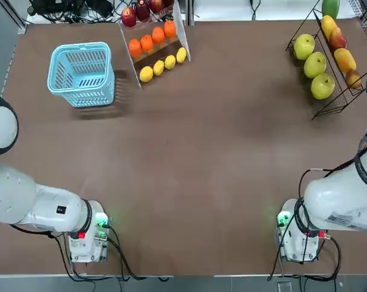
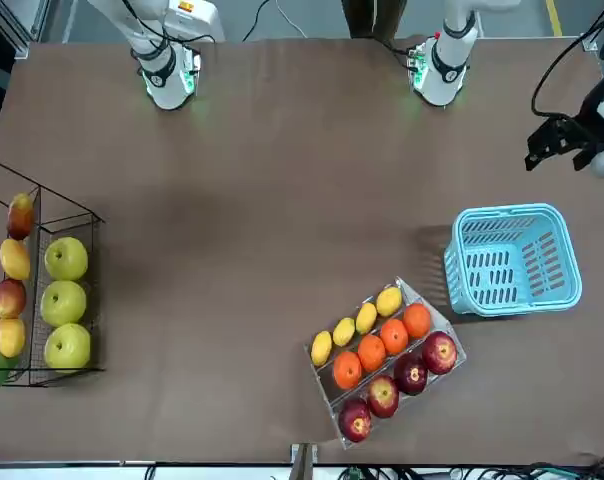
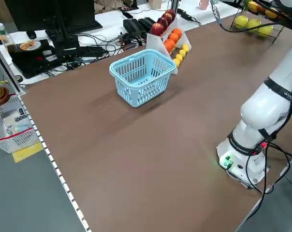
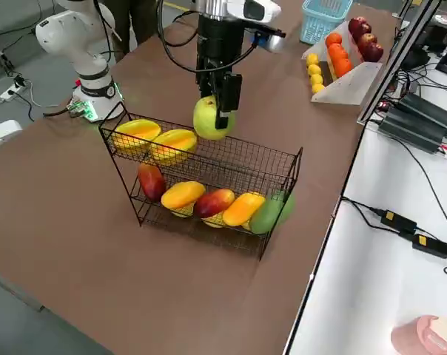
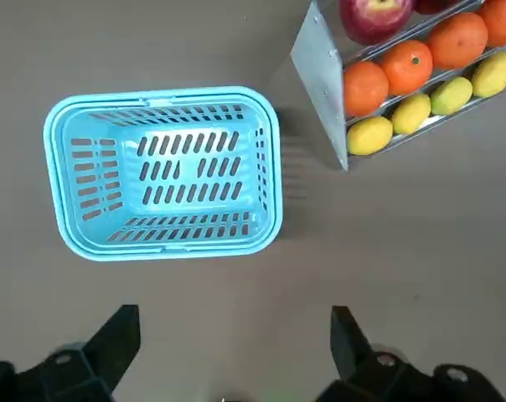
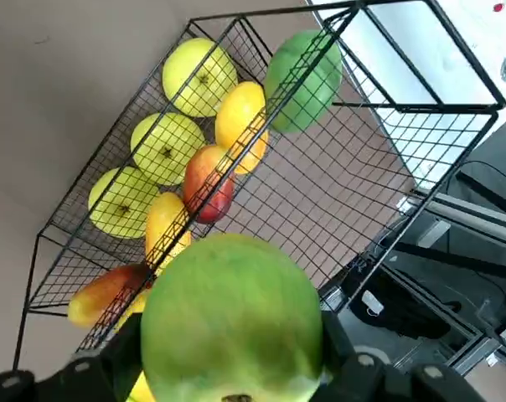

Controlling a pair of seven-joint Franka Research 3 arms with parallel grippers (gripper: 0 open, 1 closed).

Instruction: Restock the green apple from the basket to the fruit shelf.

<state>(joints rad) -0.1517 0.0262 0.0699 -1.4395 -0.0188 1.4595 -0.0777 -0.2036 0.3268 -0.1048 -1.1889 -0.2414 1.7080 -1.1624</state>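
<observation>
My right gripper is shut on the green apple and holds it in the air just above the top tier of the black wire fruit shelf. In the right wrist view the green apple fills the space between the fingers, with the shelf and its rows of fruit beyond it. The light blue basket stands at the far left of the table with nothing in it. My left gripper hovers open over the table, on the near side of the basket.
A clear tiered stand of red apples, oranges and lemons sits right of the basket. Two bigger yellow fruits line the shelf's top row. The arm bases stand at the near edge. Cables and monitors lie beyond the table.
</observation>
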